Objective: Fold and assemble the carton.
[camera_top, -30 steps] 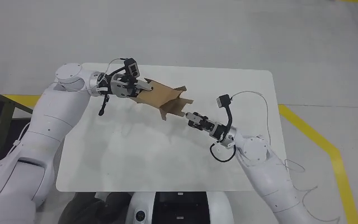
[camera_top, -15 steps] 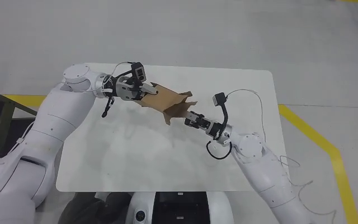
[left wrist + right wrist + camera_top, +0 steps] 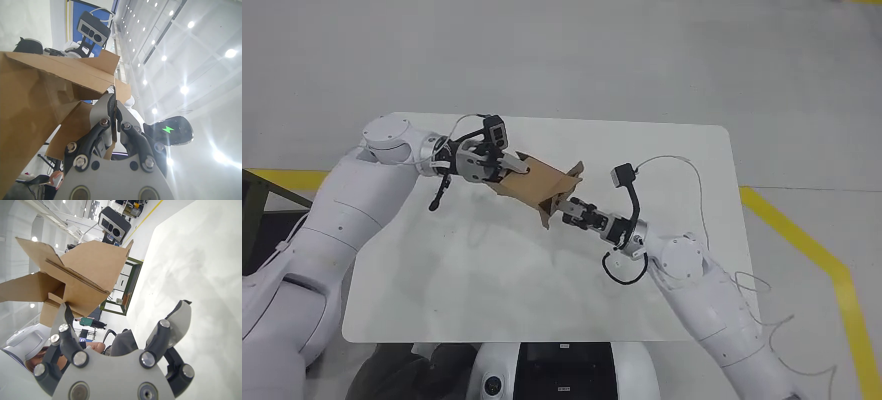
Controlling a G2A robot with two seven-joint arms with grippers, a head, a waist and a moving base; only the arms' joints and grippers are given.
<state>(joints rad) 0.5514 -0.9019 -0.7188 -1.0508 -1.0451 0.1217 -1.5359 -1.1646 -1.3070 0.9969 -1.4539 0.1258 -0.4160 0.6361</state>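
A brown carton [image 3: 542, 181], partly unfolded with loose flaps, is held above the white table [image 3: 672, 150] near its middle. My left gripper [image 3: 502, 165] grips the carton's left end. In the left wrist view that gripper [image 3: 114, 103] is shut on a thin flap of the carton [image 3: 37, 85]. My right gripper [image 3: 564, 211] sits at the carton's right flaps. In the right wrist view it [image 3: 122, 308] stands open. One of its fingers [image 3: 65, 313] lies against the lower edge of the carton [image 3: 88, 270], and the other hangs over bare table.
A thin cable [image 3: 687, 165] loops over the table's back right, from the right wrist camera. A dark green frame [image 3: 254, 190] stands off the table's left edge. A yellow floor line [image 3: 802, 240] runs on the right.
My left gripper has carried the carton a little to the right and turned it. The right gripper has moved left, up to the carton's flaps.
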